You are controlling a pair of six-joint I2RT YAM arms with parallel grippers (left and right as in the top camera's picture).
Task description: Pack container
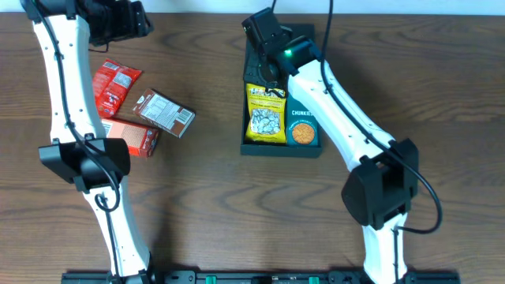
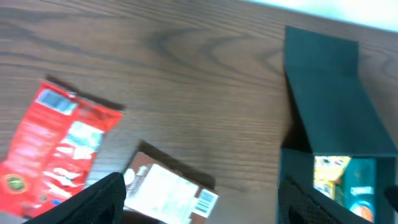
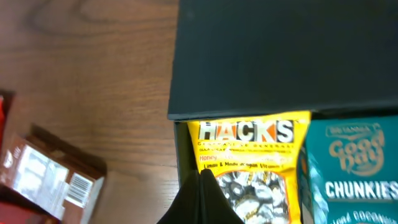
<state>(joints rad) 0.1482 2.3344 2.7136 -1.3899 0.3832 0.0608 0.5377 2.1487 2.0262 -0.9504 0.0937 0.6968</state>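
Note:
The container (image 1: 280, 150) is a dark square box right of centre, its flap lid (image 3: 280, 56) standing open at the far side. Inside lie a yellow Hacks bag (image 1: 266, 113) and a teal Chunkies carton (image 1: 301, 126). My right gripper (image 3: 202, 180) is shut and empty, its tips over the bag's left edge by the box wall. My left gripper (image 2: 199, 205) hangs open at the table's far left, above the wood and holding nothing. In its wrist view a brown snack box (image 2: 168, 190) shows between the fingers (image 2: 93, 199), well below them.
Left of the container lie a red packet (image 1: 114, 85), the brown snack box (image 1: 163, 113) and a red-orange packet (image 1: 130, 136). The right arm (image 1: 339, 102) reaches across the container's right side. The table's far edge runs just behind the lid.

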